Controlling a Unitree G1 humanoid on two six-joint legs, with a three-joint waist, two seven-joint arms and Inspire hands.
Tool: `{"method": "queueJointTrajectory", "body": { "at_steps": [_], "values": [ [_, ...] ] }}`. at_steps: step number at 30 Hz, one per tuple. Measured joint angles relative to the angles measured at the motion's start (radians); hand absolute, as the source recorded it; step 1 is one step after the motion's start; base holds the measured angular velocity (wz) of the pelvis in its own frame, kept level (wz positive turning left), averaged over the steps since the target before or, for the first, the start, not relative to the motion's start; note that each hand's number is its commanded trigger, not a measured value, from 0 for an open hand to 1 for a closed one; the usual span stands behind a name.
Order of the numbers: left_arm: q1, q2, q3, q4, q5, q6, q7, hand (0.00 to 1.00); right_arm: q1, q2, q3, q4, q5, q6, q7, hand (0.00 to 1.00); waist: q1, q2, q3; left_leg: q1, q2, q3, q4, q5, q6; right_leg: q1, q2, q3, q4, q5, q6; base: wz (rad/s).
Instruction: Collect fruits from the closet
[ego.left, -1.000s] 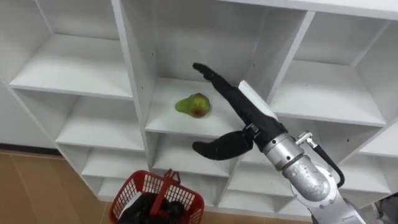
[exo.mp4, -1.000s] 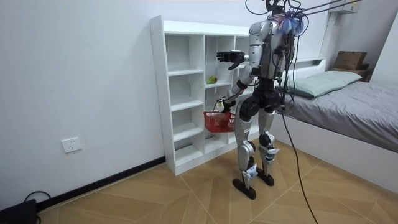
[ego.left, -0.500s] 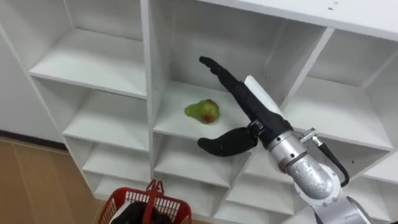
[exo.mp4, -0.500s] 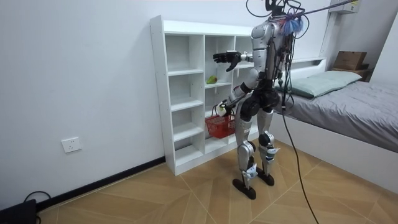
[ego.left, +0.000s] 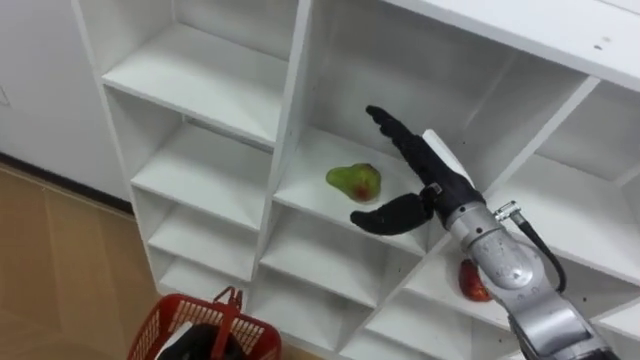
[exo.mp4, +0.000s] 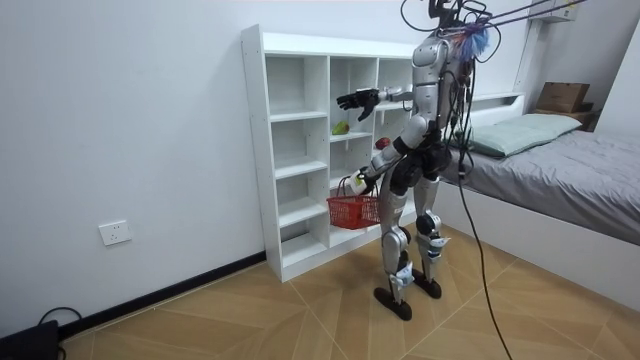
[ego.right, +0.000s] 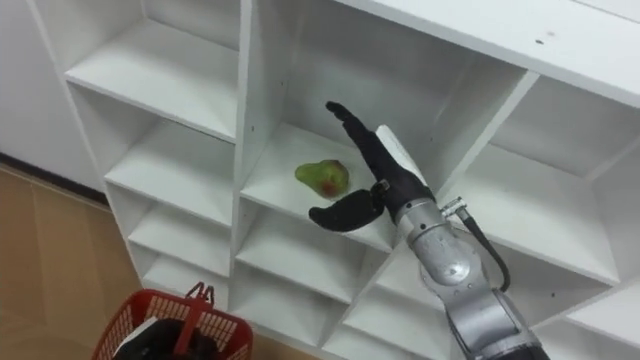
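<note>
A green pear (ego.left: 354, 181) with a red blush lies on a middle shelf of the white closet (ego.left: 297, 110). My right hand (ego.left: 415, 168) is open inside that compartment, fingers straight just right of the pear and thumb (ego.left: 388, 214) spread below it, not touching the fruit. A red fruit (ego.left: 472, 283) sits one shelf lower to the right, partly hidden behind my forearm. My left hand (exo.mp4: 358, 182) is curled round the handle of a red wire basket (ego.left: 200, 322), which hangs low in front of the bottom shelves.
I stand facing the closet's open compartments (exo.mp4: 300, 150), whose dividers and shelf edges box in the pear. A bed (exo.mp4: 560, 170) stands behind me at the room view's right. Wooden floor (exo.mp4: 250, 310) stretches at the room view's left.
My right hand has reached further into the compartment, closer to the pear. My head view has shifted, and the lower red fruit now shows. The basket has swung slightly.
</note>
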Motion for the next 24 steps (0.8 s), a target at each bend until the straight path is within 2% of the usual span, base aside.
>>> {"method": "queueJointTrajectory", "body": {
  "at_steps": [4,8,14,24],
  "values": [
    [-0.011,0.001,0.022,0.000,0.062,0.014,-0.023,1.00,-0.084,0.000,-0.001,0.105,0.000,0.016,-0.019,0.00,0.006,-0.011,-0.0043,-0.021,-0.002,-0.009,0.011,0.000,-0.002,-0.012,0.001,-0.015,0.000,0.000,0.000,0.07],
    [-0.013,0.003,0.054,0.000,0.085,0.027,-0.040,1.00,-0.120,-0.001,-0.012,0.110,-0.014,0.018,-0.057,0.00,0.006,-0.016,-0.0032,-0.030,-0.006,-0.020,0.018,0.000,-0.002,-0.014,-0.001,-0.027,0.000,0.000,-0.001,0.08],
    [-0.017,0.011,0.059,-0.001,0.083,0.039,-0.041,1.00,-0.152,-0.003,-0.040,0.168,-0.010,0.018,-0.076,0.00,0.012,-0.033,0.0065,-0.032,-0.013,-0.041,0.019,0.001,-0.001,-0.013,-0.005,-0.048,0.000,0.000,0.000,0.09],
    [-0.017,0.010,0.058,-0.056,0.103,0.066,-0.061,1.00,-0.166,-0.007,-0.049,0.230,-0.011,0.031,-0.076,0.00,0.020,-0.036,0.0047,-0.048,-0.014,-0.045,0.018,0.001,0.000,-0.026,-0.005,-0.052,0.000,0.000,0.000,0.01]
  ]
}}
